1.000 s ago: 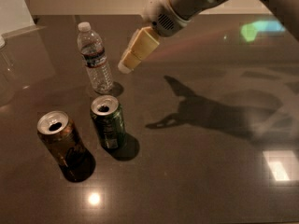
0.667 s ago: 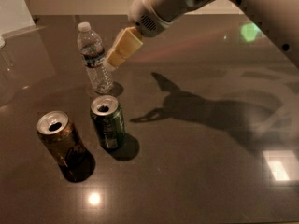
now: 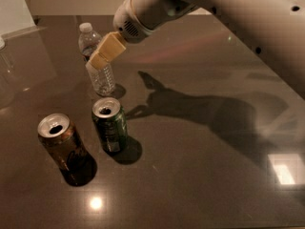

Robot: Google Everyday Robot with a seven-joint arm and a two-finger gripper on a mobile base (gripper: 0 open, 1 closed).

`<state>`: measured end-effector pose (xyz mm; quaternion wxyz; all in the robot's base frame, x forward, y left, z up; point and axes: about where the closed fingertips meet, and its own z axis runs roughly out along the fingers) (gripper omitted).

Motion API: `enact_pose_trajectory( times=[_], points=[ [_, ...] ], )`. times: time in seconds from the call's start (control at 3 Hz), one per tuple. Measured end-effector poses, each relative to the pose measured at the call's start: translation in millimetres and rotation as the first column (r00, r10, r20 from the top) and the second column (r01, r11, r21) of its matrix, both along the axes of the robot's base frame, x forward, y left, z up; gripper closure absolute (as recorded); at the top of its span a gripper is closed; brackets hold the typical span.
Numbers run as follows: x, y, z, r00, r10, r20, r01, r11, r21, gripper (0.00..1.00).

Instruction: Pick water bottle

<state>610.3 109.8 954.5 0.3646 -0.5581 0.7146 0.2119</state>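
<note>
The water bottle [image 3: 102, 79] is small, clear and ribbed, with a white cap. It stands upright at the back left of the dark glossy table [image 3: 200, 175]. My gripper [image 3: 98, 59], tan-tipped on a white arm coming in from the upper right, overlaps the bottle's middle and hides its label band. I cannot tell whether it touches the bottle.
An open green can [image 3: 109, 125] stands in front of the bottle, and an open brown can [image 3: 63, 146] to its left. A clear container [image 3: 5, 75] sits at the left edge. The arm's shadow falls across the table's middle.
The arm has swung left toward the bottle. The gripper was right of the bottle and now overlaps its middle. The bottle and cans have not moved.
</note>
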Motion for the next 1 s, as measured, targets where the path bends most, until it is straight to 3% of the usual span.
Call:
enact_pose_trajectory(
  times=[0.67,1.0],
  points=[
    [7,25,-11,0.9995,0.014,-0.027,-0.013,0.998,0.054,0.0],
    [9,31,-10,0.9993,0.011,-0.035,-0.008,0.998,0.066,0.18]
  ],
)
